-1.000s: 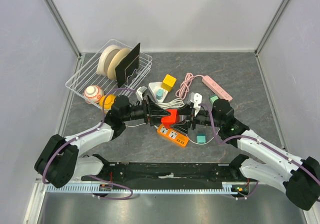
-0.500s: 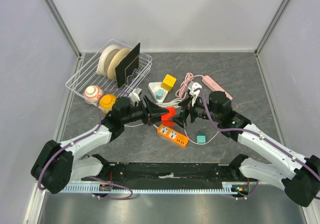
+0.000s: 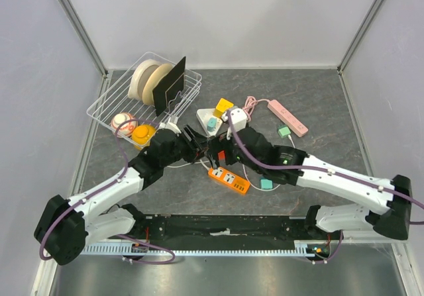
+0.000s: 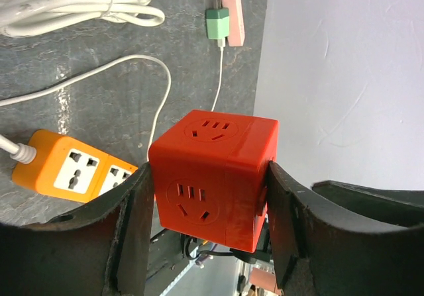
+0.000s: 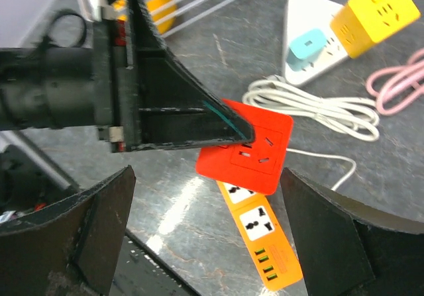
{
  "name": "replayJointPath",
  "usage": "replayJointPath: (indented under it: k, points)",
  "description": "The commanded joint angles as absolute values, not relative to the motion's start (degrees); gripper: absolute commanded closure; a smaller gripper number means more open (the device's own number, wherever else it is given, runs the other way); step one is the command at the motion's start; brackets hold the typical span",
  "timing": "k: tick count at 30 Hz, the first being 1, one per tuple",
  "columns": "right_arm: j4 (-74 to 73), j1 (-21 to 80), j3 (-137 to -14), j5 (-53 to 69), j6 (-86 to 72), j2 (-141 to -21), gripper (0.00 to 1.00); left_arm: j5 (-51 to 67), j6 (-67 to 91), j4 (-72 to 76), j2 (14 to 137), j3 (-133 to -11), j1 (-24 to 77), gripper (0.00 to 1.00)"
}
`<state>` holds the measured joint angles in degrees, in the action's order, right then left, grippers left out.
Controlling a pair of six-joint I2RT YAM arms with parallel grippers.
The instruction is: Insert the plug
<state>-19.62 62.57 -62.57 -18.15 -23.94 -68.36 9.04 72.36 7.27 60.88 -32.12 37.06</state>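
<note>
We work on a grey stone-patterned table (image 3: pixel 318 97) boxed in by plain white walls, with a wire basket (image 3: pixel 106 100) at the upper left of the overhead view. Both arms meet near the middle of the frame. The left gripper (image 4: pixel 209 177) clamps the red socket cube (image 5: pixel 255 153) by two opposite faces and holds it off the table, just above the orange power strip (image 3: pixel 229 179). The right gripper (image 5: pixel 207 177) hangs over the cube with its jaws spread wide and nothing between them. We judge the step to be passing the red cube to the right gripper. We cannot tell for sure which plug is meant. Candidates are the red cube itself, the green plug (image 4: pixel 217 24) touching the end of the pink power strip (image 3: pixel 287 117) toward the upper right, and the teal plug (image 5: pixel 303 48) seated in the white triangular base (image 5: pixel 301 8) beside the yellow cube (image 5: pixel 374 8). To do this well, we would keep the left grip firm and the cube motionless until the right gripper closes on it, then open the left. We would take the chosen plug by its body, leaving the pins clear and watching that the coiled white cable (image 5: pixel 311 110) does not snag. We would square the pins to the slots before pushing, then press straight along the pin axis. A skewed push would likely twist the plug between the right gripper's flat pads.
</note>
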Motion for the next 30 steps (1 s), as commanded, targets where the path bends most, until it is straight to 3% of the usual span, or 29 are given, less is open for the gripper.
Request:
replayJointPath:
  k: [1,12,30]
  points:
    - [-24.26,64.16,-65.57,-31.46,-27.42,-72.24,0.02,4.84,71.89,7.91,59.5,-34.45,37.44,0.98]
    - [-9.59,64.34,-58.09,-28.31,-26.99,-73.3,0.03,3.96,73.3,7.73,58.54,-34.1,37.79,0.98]
    - [-2.29,64.34,-56.16,-31.9,-24.09,-79.45,0.12,4.66,74.88,7.91,57.22,-33.31,38.23,0.98]
